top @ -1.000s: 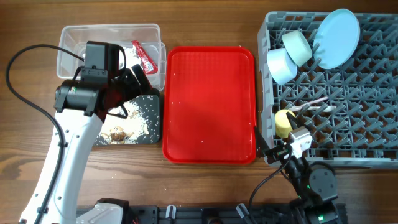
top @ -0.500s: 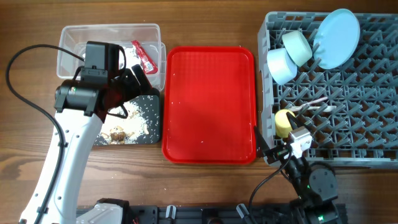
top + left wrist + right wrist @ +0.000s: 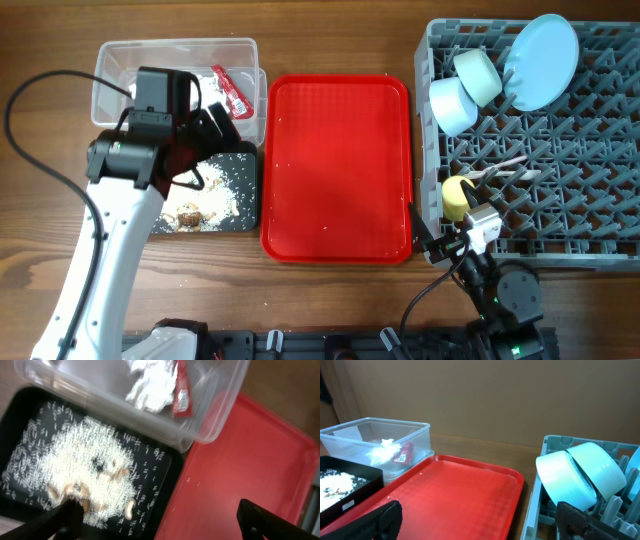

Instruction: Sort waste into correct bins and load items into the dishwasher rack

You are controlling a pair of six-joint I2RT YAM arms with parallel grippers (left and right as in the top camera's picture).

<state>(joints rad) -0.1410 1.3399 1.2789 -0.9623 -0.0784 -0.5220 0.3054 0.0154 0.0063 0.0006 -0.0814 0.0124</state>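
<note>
The clear tub (image 3: 120,62) holds the red-and-white wrapper (image 3: 229,91) and the crumpled white tissue (image 3: 150,387). The black tray (image 3: 243,215) in front of it holds the food scraps (image 3: 190,214) and rice crumbs (image 3: 85,462). My left gripper (image 3: 212,128) hovers open and empty above the tub's near edge and the black tray. The grey dishwasher rack (image 3: 600,250) holds the pale blue plate (image 3: 542,60), mint green bowl (image 3: 478,73), light blue bowl (image 3: 453,105), yellow cup (image 3: 456,197) and white cutlery (image 3: 502,169). My right gripper (image 3: 440,243) is open and empty, low at the rack's front left corner.
The flat red serving tray (image 3: 335,165) lies bare between the bins and the rack. The left arm reaches in from the front left with a black cable looping beside it. The rack fills the right side of the wooden table.
</note>
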